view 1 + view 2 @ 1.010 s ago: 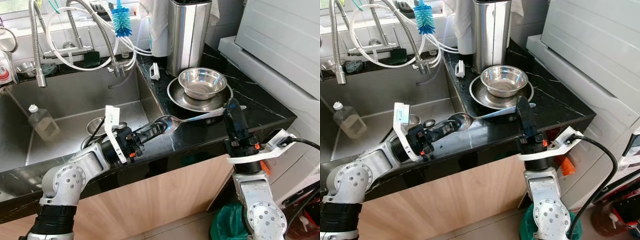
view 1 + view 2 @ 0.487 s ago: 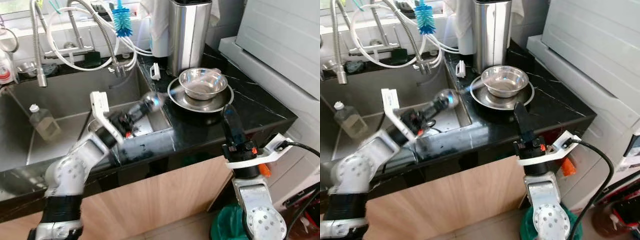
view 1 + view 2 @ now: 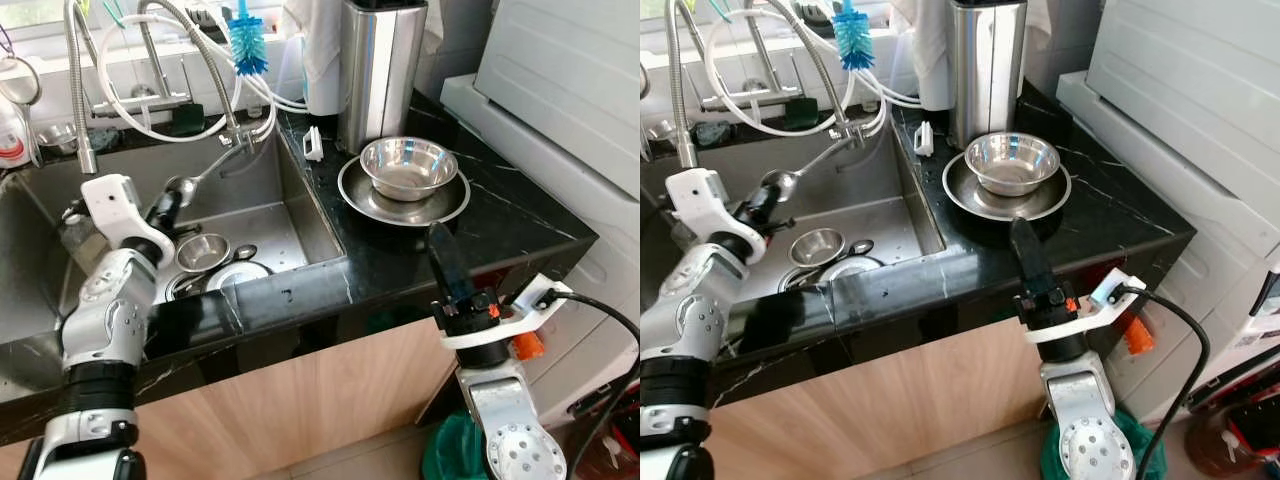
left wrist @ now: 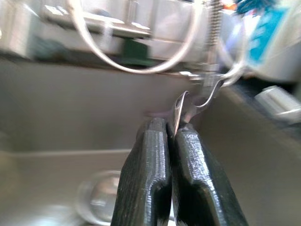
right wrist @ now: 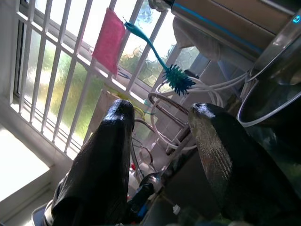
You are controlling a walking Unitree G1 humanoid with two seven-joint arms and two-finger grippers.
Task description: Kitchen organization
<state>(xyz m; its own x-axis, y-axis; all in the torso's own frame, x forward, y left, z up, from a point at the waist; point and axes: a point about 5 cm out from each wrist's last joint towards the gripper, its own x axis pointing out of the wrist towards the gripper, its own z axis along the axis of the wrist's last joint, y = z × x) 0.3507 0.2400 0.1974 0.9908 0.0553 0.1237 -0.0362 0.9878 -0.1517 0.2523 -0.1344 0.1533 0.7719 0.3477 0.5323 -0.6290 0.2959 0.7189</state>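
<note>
While my left end effector [image 4: 171, 136] is pinching a spoon [image 3: 186, 185] over the sink [image 3: 290, 215], small bowl [image 3: 202, 250] lying below it, my right end effector [image 3: 441, 262] is hovering wide open before the stacked bowl [image 3: 408, 166] on the surface [image 3: 500, 215].

Polished steel bowl [image 3: 408, 165], plate [image 3: 372, 201]; glossy black veined counter [image 3: 520, 215]; brushed metal sink [image 3: 130, 190]; matt wood cabinet front [image 3: 300, 410].

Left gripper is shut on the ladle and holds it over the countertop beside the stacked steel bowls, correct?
Not quite. The left gripper is shut on the ladle, but holds it over the sink, as the left eye view shows; the steel bowls sit apart on the counter.
</note>
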